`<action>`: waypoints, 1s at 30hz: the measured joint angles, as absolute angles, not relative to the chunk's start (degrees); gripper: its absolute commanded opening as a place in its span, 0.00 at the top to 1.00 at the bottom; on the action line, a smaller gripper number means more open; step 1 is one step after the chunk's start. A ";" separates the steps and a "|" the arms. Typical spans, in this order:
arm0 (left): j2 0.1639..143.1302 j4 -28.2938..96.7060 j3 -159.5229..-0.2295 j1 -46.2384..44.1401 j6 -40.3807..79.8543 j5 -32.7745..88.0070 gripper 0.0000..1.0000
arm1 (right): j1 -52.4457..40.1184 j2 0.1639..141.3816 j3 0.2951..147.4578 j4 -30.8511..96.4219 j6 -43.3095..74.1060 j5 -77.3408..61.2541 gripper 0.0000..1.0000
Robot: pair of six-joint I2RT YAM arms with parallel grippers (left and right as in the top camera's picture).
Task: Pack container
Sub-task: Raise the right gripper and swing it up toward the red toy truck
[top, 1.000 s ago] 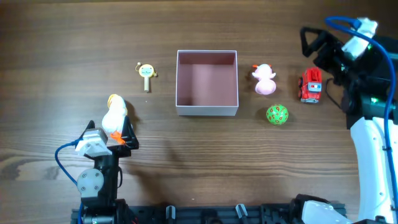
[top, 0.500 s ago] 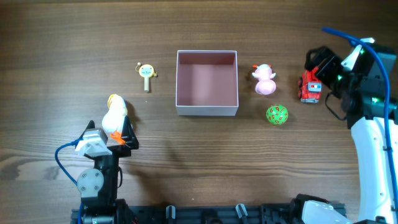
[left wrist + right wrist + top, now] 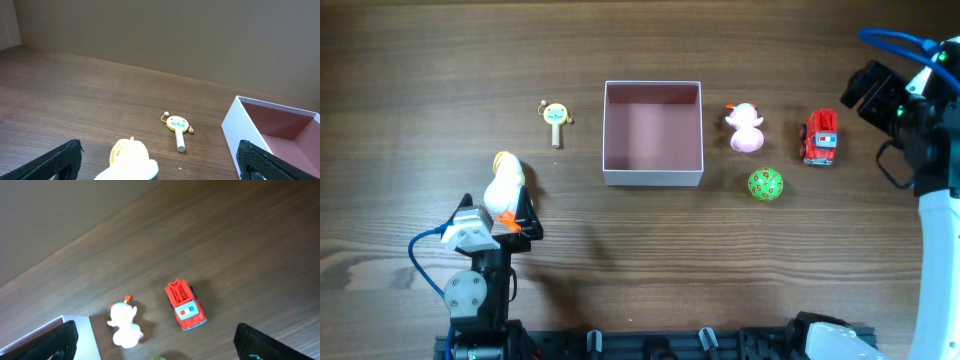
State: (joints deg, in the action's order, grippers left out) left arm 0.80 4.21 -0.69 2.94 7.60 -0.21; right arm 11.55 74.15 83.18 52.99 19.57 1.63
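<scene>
The container [image 3: 653, 135], a square white box with a pink inside, stands open at the table's middle; it also shows in the left wrist view [image 3: 280, 132] and the right wrist view [image 3: 85, 345]. My left gripper [image 3: 500, 212] is open, with a yellow-and-white duck [image 3: 504, 183] lying on the table below and ahead of its fingers [image 3: 157, 167]; the duck shows in that view too [image 3: 131, 161]. My right gripper [image 3: 875, 90] is open and empty [image 3: 157, 342], raised to the right of a red fire truck [image 3: 820, 137].
A yellow rattle [image 3: 556, 117] lies left of the container. A pink duck [image 3: 745, 127] and a green ball [image 3: 765, 184] lie to its right, with the truck [image 3: 186, 305] beyond them.
My right arm has drawn back to the right, off the fire truck, which stays on the table. The left arm and the toys have not moved.
</scene>
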 measured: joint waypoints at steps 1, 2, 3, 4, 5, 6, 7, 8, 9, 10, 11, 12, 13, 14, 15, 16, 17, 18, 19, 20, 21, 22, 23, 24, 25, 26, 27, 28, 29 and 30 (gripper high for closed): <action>0.80 4.21 -0.69 2.94 7.60 -0.21 0.00 | 11.31 74.15 83.83 53.47 19.11 2.11 0.00; 0.80 4.21 -0.69 2.94 7.60 -0.21 0.00 | 11.00 74.15 84.44 53.91 18.68 2.81 0.01; 0.80 4.21 -0.69 2.94 7.60 -0.21 0.00 | 10.61 74.15 85.17 54.61 18.26 3.77 0.01; 0.80 4.21 -0.69 2.94 7.60 -0.21 0.00 | 10.31 74.15 85.84 55.37 17.89 4.69 0.00; 0.80 4.21 -0.69 2.94 7.60 -0.21 0.00 | 10.20 74.15 86.32 56.03 17.69 5.21 0.00; 0.80 4.21 -0.69 2.94 7.60 -0.21 0.00 | 10.17 74.22 86.85 56.66 17.56 5.76 0.01; 0.80 4.21 -0.69 2.94 7.60 -0.21 0.00 | 10.17 74.43 87.46 57.56 17.43 6.20 0.00; 0.80 4.21 -0.69 2.94 7.60 -0.21 0.00 | 10.17 74.81 88.09 58.61 17.19 6.57 0.00; 0.80 4.21 -0.69 2.94 7.60 -0.21 0.00 | 10.17 75.26 88.71 59.70 16.80 6.76 0.00; 0.80 4.21 -0.69 2.94 7.60 -0.21 0.00 | 10.17 75.90 89.32 60.62 16.45 6.90 0.00; 0.80 4.21 -0.69 2.94 7.60 -0.21 0.00 | 10.17 77.12 90.65 62.67 15.99 7.09 0.01; 0.80 4.21 -0.69 2.94 7.60 -0.21 0.00 | 10.17 78.46 91.96 64.18 15.44 7.22 0.00; 0.80 4.21 -0.69 2.94 7.60 -0.21 0.00 | 10.17 80.03 93.56 65.95 15.00 7.40 0.00; 0.80 4.21 -0.69 2.94 7.60 -0.21 0.00 | 10.17 81.93 95.66 68.42 14.55 7.62 0.00; 0.80 4.21 -0.69 2.94 7.60 -0.21 0.00 | 10.17 83.50 97.51 70.22 14.15 7.62 0.00; 0.80 4.21 -0.69 2.94 7.60 -0.21 0.00 | 10.17 85.03 99.22 71.81 13.80 7.62 0.00; 0.80 4.21 -0.69 2.94 7.60 -0.21 0.00 | 10.17 87.22 102.02 74.63 13.45 7.70 0.00; 0.80 4.21 -0.69 2.94 7.60 -0.21 0.00 | 10.17 89.36 104.68 76.90 13.08 7.77 0.00; 0.80 4.21 -0.69 2.94 7.60 -0.21 0.00 | 10.26 90.96 106.34 78.28 12.64 7.81 0.00; 0.80 4.21 -0.69 2.94 7.60 -0.21 0.00 | 10.31 92.33 107.61 79.48 12.16 7.79 0.00; 0.80 4.21 -0.69 2.94 7.60 -0.21 0.00 | 10.46 94.08 108.97 80.86 11.57 7.81 0.00; 0.80 4.21 -0.69 2.94 7.60 -0.21 0.00 | 10.59 95.66 109.56 81.47 10.96 7.81 0.00; 0.80 4.21 -0.69 2.94 7.60 -0.21 0.00 | 10.61 96.86 109.78 81.78 10.44 7.81 0.00; 0.80 4.21 -0.69 2.94 7.60 -0.21 0.00 | 10.72 98.32 109.78 81.91 10.00 7.86 0.00; 0.80 4.21 -0.69 2.94 7.60 -0.21 0.00 | 10.72 99.53 109.78 81.82 9.67 7.92 0.00; 0.80 4.21 -0.69 2.94 7.60 -0.21 0.00 | 10.70 101.91 109.78 81.17 8.97 7.99 0.00; 0.80 4.21 -0.69 2.94 7.60 -0.21 0.00 | 10.70 102.96 109.78 80.64 8.80 7.97 0.00; 0.80 4.21 -0.69 2.94 7.60 -0.21 0.00 | 10.70 103.55 109.78 80.31 8.47 7.97 0.00; 0.80 4.21 -0.69 2.94 7.60 -0.21 0.00 | 10.72 104.12 109.78 79.44 7.51 7.94 0.00; 0.80 4.21 -0.69 2.94 7.60 -0.21 0.00 | 10.72 104.77 109.78 78.70 6.22 7.75 0.00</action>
